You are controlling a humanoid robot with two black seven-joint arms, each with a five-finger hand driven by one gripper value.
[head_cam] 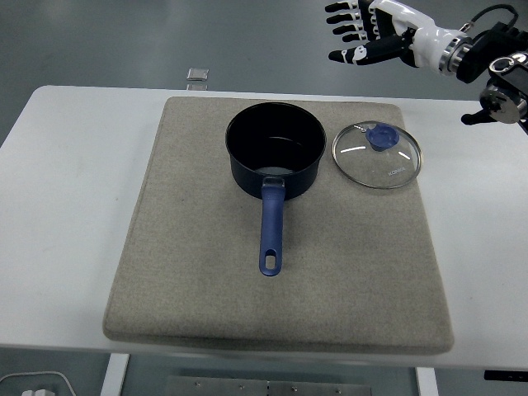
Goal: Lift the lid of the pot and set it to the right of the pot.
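A dark blue pot [275, 150] stands uncovered on the grey mat [280, 280], its blue handle pointing toward the near edge. The glass lid [377, 155] with a blue knob lies flat on the mat just to the right of the pot, apart from it. My right hand [356, 31] hangs high above the table's far right, well above and behind the lid, fingers spread and holding nothing. The left arm does not show.
A small clear object [197, 75] sits just beyond the white table's far edge, behind the mat's far left corner. The mat covers most of the table's middle.
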